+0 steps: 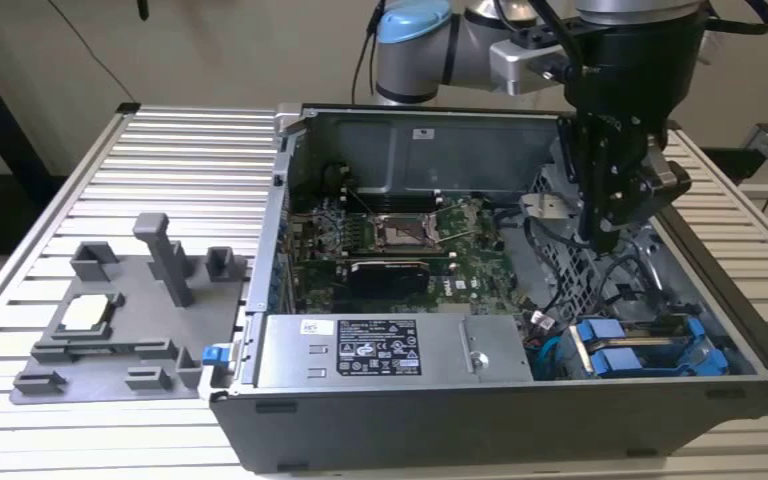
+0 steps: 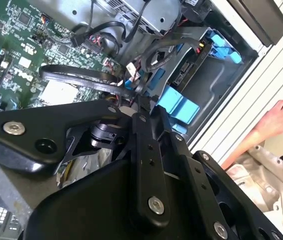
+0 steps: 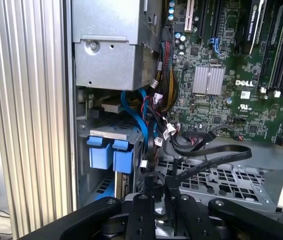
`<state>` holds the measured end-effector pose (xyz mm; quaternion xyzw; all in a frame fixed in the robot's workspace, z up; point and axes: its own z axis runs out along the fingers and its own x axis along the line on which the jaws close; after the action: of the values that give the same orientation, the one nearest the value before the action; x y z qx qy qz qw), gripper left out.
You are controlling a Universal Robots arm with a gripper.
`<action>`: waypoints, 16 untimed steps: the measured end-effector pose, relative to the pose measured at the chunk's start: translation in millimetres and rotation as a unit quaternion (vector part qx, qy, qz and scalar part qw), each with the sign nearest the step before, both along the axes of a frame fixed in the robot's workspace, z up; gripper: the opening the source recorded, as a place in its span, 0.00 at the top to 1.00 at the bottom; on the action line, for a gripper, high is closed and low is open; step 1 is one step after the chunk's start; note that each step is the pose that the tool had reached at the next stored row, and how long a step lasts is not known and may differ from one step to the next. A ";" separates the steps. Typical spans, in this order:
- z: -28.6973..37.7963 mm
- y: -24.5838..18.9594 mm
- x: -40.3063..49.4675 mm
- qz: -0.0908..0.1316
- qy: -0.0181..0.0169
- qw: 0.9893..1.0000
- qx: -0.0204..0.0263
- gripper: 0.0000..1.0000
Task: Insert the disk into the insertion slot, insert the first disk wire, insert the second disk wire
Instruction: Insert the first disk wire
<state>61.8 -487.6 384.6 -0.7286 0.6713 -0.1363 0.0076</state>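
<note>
With the fingers [image 2: 140,120] clamped on the end of the black flat wire [image 3: 216,155] and the disk [image 3: 121,157] seated in the insertion slot [image 3: 106,134] just beyond them, align the connector squarely and steer clear of the loose wire bundle [image 3: 151,125] beside them

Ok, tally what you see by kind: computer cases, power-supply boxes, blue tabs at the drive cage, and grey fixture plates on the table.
Open computer case: 1
Silver power-supply box: 1
Blue tabs at the drive cage: 2
Grey fixture plate: 1
Total: 5
</note>
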 end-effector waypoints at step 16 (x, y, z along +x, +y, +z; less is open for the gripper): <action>-0.2 -0.6 -0.9 0.000 0.000 1.000 -0.001 0.85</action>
<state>61.0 -488.2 384.4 -0.7285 0.6712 -0.1366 0.0072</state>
